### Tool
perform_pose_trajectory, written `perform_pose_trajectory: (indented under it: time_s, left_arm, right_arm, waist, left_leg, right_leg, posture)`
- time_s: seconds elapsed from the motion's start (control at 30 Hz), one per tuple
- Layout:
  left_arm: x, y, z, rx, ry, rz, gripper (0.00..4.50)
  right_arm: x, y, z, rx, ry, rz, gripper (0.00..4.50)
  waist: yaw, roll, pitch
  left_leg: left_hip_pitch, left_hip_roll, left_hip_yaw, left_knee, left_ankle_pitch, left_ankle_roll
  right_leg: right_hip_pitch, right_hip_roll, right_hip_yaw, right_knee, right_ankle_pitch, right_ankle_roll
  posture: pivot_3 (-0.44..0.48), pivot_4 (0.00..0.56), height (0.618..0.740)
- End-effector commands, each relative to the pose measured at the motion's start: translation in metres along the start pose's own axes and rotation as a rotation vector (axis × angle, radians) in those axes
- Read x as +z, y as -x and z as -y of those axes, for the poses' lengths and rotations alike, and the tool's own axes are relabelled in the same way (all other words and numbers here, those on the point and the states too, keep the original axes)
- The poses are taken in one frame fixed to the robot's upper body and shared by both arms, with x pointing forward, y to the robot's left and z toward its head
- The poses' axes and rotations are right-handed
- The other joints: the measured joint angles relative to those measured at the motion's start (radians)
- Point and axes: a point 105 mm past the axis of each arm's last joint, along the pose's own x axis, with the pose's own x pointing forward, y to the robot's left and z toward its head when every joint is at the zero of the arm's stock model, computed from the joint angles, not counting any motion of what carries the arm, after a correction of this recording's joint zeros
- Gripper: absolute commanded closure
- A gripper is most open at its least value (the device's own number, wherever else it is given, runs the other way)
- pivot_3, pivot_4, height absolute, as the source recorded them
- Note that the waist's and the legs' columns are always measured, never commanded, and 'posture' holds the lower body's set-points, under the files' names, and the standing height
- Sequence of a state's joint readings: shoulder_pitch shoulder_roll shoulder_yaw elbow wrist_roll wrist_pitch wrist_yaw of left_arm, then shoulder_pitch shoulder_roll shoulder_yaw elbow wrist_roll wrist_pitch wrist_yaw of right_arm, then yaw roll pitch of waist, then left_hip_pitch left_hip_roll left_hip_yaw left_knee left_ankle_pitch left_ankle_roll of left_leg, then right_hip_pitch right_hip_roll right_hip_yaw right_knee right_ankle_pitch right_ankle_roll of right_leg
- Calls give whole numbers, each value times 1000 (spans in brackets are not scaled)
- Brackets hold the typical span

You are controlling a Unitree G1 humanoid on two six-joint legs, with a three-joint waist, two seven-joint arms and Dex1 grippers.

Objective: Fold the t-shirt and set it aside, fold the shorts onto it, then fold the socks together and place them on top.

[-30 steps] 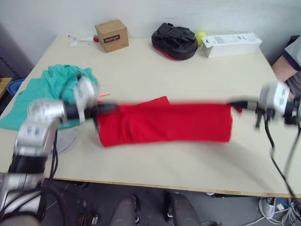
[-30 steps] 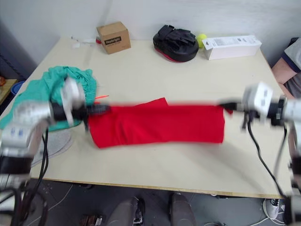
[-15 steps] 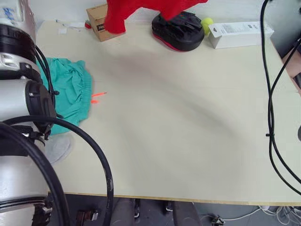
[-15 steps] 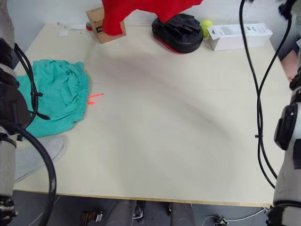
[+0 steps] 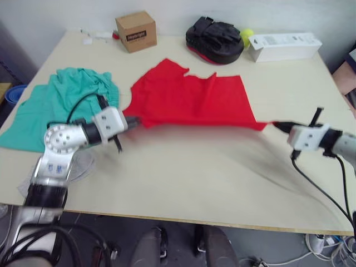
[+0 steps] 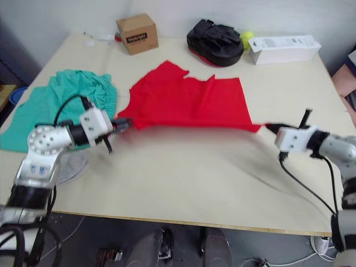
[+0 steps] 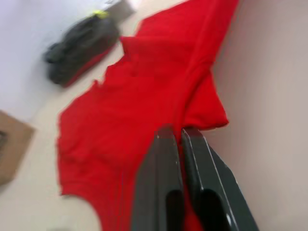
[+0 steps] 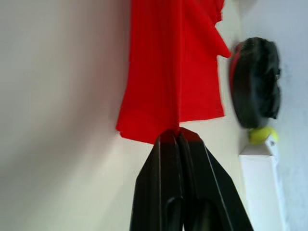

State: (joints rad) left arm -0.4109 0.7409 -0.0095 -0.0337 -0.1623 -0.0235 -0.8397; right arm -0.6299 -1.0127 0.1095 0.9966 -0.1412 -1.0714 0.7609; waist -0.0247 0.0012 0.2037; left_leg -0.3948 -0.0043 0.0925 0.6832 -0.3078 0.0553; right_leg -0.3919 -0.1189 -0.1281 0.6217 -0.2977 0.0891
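Observation:
The red t-shirt (image 5: 189,95) lies spread on the middle of the table, its near edge lifted and stretched between both grippers. My left gripper (image 5: 135,120) is shut on the shirt's left corner (image 7: 202,108). My right gripper (image 5: 276,124) is shut on its right corner (image 8: 159,122). The teal-green shorts (image 5: 58,105) lie bunched at the table's left, just behind my left arm. A grey sock (image 6: 69,167) lies flat near the front left edge, partly under that arm.
Along the far edge stand a cardboard box (image 5: 136,31), a black padded mitt (image 5: 214,37), a yellow-green ball (image 5: 247,34) and a long white box (image 5: 283,45). A person's arm (image 5: 344,75) shows past the table's right edge.
The shirt, held taut low over the table a second ago, was swung up high toward the back. Now both arms are down and it lies spread out, near edge still held.

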Motion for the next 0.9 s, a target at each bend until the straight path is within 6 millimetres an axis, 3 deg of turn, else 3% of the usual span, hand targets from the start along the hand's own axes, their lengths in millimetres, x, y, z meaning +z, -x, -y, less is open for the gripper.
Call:
perform_pose_trajectory:
  time_s: [0.03,0.17,0.43,0.57,0.7,0.9]
  left_arm:
    - [15,14,0,1,-12,-9,4500]
    - [14,16,32,-137,98,-28,4500]
    - [3,36,77,-326,230,-121,4500]
    - [-1,55,104,-471,343,-189,4500]
    - [-1,63,111,-508,376,-225,4500]
    - [-3,66,103,-464,428,-243,4500]
  right_arm:
    - [-7,28,7,-14,-22,-36,4466]
    - [-5,46,-29,143,-106,-19,4466]
    - [6,76,-70,309,-229,-1,4466]
    - [14,88,-94,419,-324,4,4466]
    - [18,94,-102,503,-356,-12,4466]
    - [31,93,-100,533,-423,7,4466]
  waist:
    - [-1,0,1]
    - [0,-1,1]
    - [-2,0,1]
    - [3,0,1]
    - [6,0,1]
    - [23,1,0]
  left_leg:
    - [10,1,0,-3,0,-1]
    - [36,1,1,-17,-4,-12]
    - [34,4,4,-19,0,-12]
    - [34,4,3,-19,-4,-16]
    - [33,4,4,-19,-5,-16]
    - [32,4,3,-20,-5,-17]
  right_leg:
    - [8,-3,1,-2,1,-1]
    - [25,-7,3,-2,-1,-6]
    - [19,-5,3,3,-5,-11]
    - [18,-6,3,3,-5,-11]
    - [18,-6,4,2,-5,-11]
    - [16,-6,3,2,-5,-11]
  posture:
    - [0,150,740]
    - [0,150,740]
    - [0,150,740]
    - [0,150,740]
    - [0,150,740]
    - [0,150,740]
